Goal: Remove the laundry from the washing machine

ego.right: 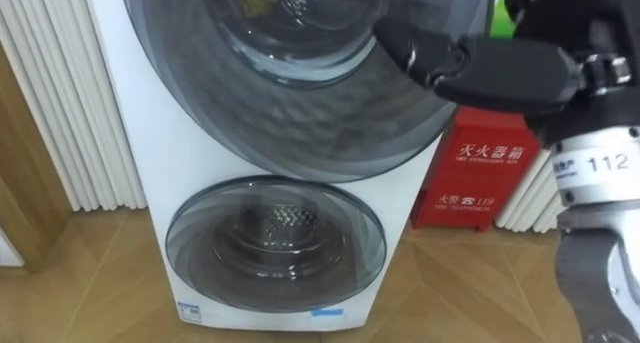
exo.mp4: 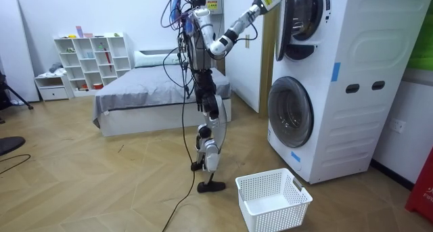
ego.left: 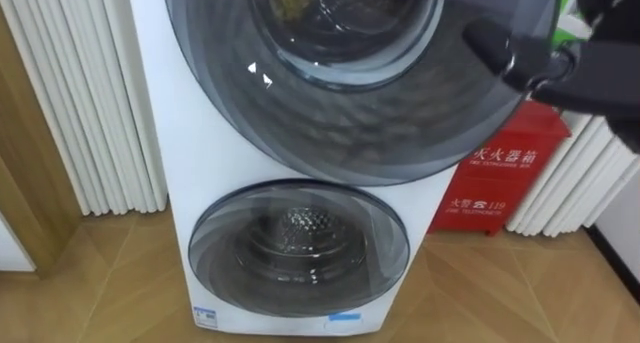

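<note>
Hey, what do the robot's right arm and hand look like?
The right hand is glossy black, bulky at the wrist, narrowing toward its tip. The right arm behind it turns silver-grey and carries a white printed label; in the room view it shows pale segments with dark joints.

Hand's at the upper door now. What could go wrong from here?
1. The right hand sits at the upper door's edge; it may slip off and the door swing back.
2. The basket stands on the floor by the feet, not under that door; clothes may miss it.
</note>
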`<state>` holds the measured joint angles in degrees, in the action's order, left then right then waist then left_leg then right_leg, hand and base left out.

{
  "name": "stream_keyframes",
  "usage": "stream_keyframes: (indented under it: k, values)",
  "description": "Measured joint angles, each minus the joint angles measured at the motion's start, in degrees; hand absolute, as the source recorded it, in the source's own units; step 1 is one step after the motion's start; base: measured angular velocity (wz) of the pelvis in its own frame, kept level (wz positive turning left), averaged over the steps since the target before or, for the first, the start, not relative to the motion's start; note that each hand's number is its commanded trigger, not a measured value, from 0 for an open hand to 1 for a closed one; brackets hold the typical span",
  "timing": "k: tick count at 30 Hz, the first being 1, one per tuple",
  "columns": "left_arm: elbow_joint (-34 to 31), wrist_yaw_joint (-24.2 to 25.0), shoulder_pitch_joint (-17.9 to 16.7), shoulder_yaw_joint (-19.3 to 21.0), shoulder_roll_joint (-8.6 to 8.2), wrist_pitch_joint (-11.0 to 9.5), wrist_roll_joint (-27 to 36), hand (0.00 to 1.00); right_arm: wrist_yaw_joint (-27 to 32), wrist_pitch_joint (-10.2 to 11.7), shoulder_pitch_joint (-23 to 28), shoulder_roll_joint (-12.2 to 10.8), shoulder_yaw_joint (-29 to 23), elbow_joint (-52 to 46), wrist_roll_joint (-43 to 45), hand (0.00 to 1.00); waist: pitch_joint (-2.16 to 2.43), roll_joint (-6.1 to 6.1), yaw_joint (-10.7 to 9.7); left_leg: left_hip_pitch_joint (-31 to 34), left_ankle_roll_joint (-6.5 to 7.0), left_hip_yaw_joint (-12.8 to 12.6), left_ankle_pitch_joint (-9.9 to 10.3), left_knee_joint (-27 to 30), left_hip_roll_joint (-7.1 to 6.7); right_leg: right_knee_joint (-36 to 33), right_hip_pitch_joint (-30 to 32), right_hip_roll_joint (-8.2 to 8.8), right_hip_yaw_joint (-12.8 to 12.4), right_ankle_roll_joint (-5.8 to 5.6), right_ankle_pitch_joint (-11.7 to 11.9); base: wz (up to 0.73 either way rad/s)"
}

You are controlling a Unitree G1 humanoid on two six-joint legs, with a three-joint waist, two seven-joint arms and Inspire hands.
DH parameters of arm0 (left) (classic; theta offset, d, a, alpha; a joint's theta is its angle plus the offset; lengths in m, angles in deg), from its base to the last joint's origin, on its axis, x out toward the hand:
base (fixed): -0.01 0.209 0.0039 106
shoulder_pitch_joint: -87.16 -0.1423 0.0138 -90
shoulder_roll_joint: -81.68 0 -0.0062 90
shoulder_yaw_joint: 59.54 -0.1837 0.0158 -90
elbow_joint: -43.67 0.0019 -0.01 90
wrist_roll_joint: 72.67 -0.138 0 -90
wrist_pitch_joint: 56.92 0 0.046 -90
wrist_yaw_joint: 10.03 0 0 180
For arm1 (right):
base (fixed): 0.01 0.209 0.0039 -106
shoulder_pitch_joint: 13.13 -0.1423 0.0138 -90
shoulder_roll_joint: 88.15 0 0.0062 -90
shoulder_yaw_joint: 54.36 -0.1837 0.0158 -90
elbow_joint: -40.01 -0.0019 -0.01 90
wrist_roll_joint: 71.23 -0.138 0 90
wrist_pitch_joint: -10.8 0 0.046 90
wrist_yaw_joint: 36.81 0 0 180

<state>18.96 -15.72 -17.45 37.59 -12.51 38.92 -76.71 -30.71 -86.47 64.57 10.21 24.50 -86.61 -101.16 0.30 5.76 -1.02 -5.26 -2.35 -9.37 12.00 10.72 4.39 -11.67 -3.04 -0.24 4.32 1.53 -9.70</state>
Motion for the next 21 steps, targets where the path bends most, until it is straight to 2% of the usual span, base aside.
stream_keyframes:
  k: [5, 11, 16, 18, 21]
  values:
    - [0.0, 0.0, -0.7, 0.0, -0.13, 0.0, 0.0, 0.00, -0.2, 0.4, -1.4, 0.6, -0.6, -0.2, -1.3, 0.00, 0.39, -0.57, -0.9, 0.0, 0.00, 0.0, 0.0, 0.0, 0.01, 0.0, 0.0, 0.02, 0.1, 0.01, 0.0, 0.00]
    - [-0.2, 0.0, -0.6, -0.1, -0.12, 0.0, 0.1, 0.00, -2.2, 0.4, -1.3, 0.9, -0.8, -0.1, -5.1, 0.00, 0.31, -0.69, -1.1, -0.3, 0.00, 0.0, 0.0, -0.1, 0.05, 0.0, 0.1, 0.00, 0.1, 0.01, 0.0, 0.00]
    - [-0.8, 0.0, -0.6, -0.6, -0.04, -0.2, 2.2, 0.00, -6.9, 0.5, 1.0, 1.2, -0.7, 0.7, -6.6, 0.00, 0.12, -0.30, -1.1, -0.3, 0.01, -0.2, 0.0, -0.4, 0.05, 0.2, 0.0, -0.13, -0.4, 0.01, 0.0, -0.02]
    - [-0.8, -0.2, -0.6, -0.5, -0.03, -0.7, 2.2, 0.00, -7.7, 1.4, 2.4, 1.1, -0.7, 0.8, -6.9, 0.00, 0.13, -0.25, -0.2, -0.5, 0.01, -1.0, 0.0, -0.5, 0.16, 0.1, 0.2, -0.31, -1.2, 0.02, 0.0, -0.16]
    - [-0.7, -0.3, -0.5, -0.5, 0.19, -1.2, 2.3, 0.00, -10.1, 3.4, 5.2, 0.9, -0.4, 1.6, -6.4, 0.00, 0.07, -0.34, -0.1, -1.1, 0.01, -1.3, 0.0, -0.7, 0.19, 0.0, -0.1, -0.30, -1.3, 0.02, 0.0, -0.08]
